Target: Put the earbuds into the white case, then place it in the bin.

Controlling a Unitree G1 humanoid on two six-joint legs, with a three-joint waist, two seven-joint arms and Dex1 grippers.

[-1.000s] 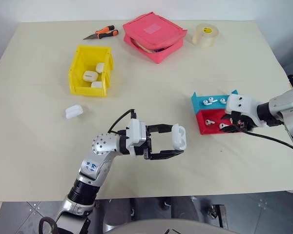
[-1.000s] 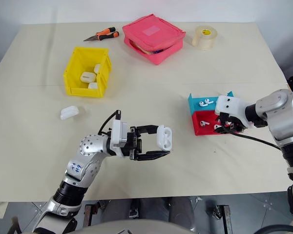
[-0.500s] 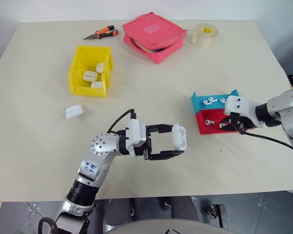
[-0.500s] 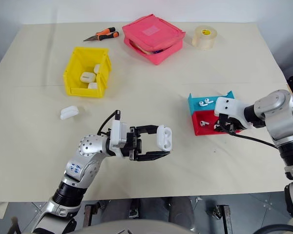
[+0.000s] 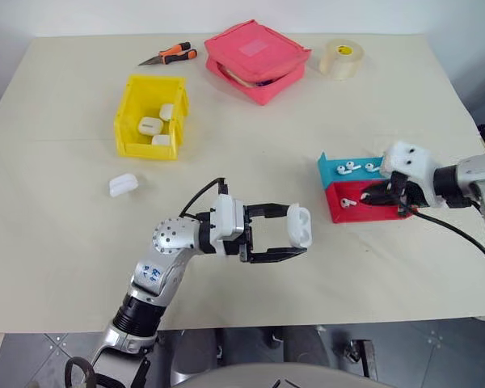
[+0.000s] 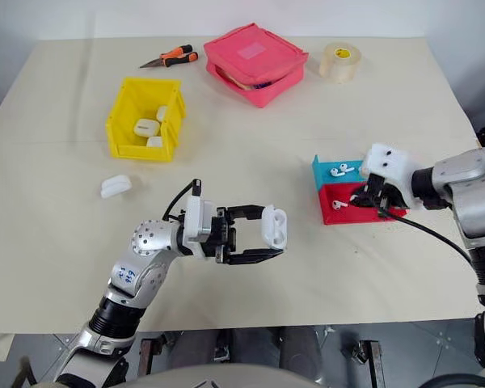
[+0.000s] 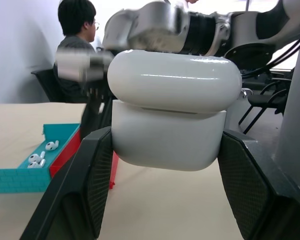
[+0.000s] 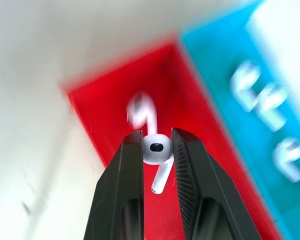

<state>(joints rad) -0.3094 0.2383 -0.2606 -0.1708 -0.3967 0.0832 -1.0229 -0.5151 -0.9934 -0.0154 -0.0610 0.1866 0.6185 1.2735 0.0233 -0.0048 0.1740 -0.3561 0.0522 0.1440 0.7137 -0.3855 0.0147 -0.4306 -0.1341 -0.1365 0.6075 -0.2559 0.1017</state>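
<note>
I am holding the white case [image 5: 298, 226] across its body in my left gripper [image 5: 289, 234], lid hinged up and mouth facing the table's right edge, so that an earbud can be brought in from that side. In the left wrist view the two fingers [image 7: 85, 185] are bracing the lower shell while the lid [image 7: 175, 80] is standing clear above them. The case is hanging over the middle of the table, nearer the front edge than the back.

My right gripper [image 8: 157, 150] is pinching one of the earbuds [image 8: 156, 148] by its bulb, jaws narrowed to the bud's width, stem pointing down between them. It is hovering over the red tray [image 5: 347, 212], which is sitting against the teal tray [image 5: 339, 170] near the table's right edge; one more earbud [image 8: 140, 111] is lying on the red floor beneath, and others [image 5: 349, 167] are resting in the teal tray.

The bin [image 5: 149, 115] is standing toward the back left corner with finished cases [image 5: 149, 125] already inside. A loose case [image 5: 122, 185] is lying between the bin and the front edge.

Open room: bare table is separating the trays from the held case, giving the right arm a free line across. The pink pouch [image 5: 257, 58], tape roll [image 5: 340, 56] and pliers [image 5: 168, 55] are lining the back edge, well apart from both paths.
</note>
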